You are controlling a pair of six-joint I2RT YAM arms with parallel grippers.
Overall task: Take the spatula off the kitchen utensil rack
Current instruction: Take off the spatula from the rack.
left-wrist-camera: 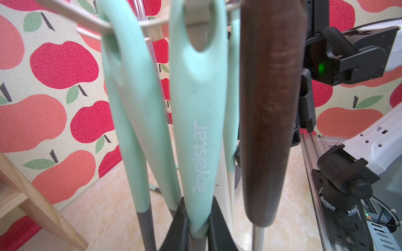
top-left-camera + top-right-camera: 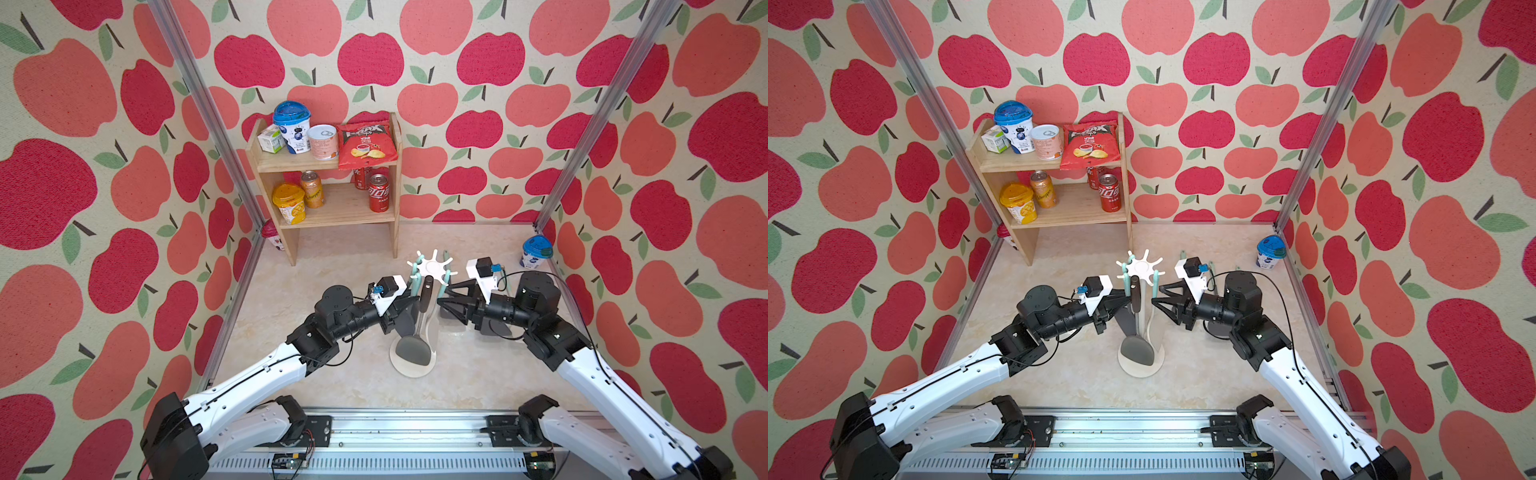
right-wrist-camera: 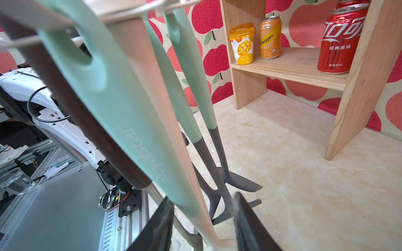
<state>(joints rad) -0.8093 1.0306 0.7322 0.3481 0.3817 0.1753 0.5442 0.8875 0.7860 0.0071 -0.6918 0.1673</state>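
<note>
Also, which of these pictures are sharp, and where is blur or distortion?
Both top views: sharp, evenly lit, soft shadows, frame posts leaning outward. Left wrist view: the mint handle fairly clear, the brown handle blurred. Right wrist view: the nearest handle soft, the red can sharp.

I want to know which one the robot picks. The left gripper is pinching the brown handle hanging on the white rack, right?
Not quite. The left gripper is pinching a mint-green handle hanging on the white rack; the left wrist view shows its fingers closed on it, with the brown handle hanging free alongside.
</note>
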